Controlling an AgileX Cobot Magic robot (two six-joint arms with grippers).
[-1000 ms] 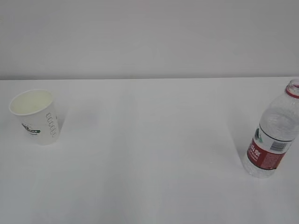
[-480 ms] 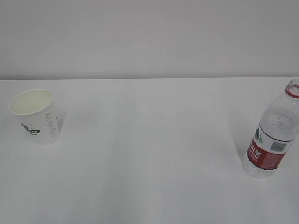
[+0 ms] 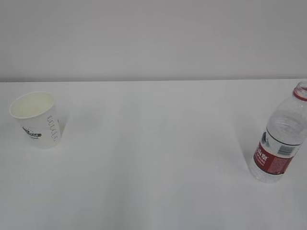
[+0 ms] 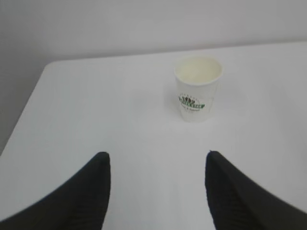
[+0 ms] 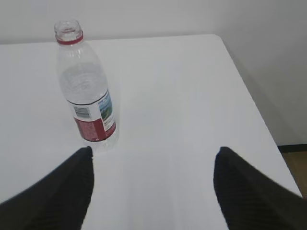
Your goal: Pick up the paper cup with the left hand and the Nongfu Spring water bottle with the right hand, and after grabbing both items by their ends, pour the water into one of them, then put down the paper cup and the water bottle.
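I count one paper cup (image 4: 197, 88) ahead of my left fingers (image 4: 98, 182), one water bottle (image 5: 86, 91) ahead of my right fingers (image 5: 79, 182), one table (image 3: 153, 158)

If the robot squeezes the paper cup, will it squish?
Probably, a bit. The paper cup looks thin-walled with an open top, so a hard pinch could dent it. It seems light, so a nudge might slide or tip it. Its tapered shape, narrower at the base, makes tipping likelier.

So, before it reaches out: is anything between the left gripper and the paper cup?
Nothing visible. In the left wrist view, only bare white table lies between the open left gripper and the upright paper cup.
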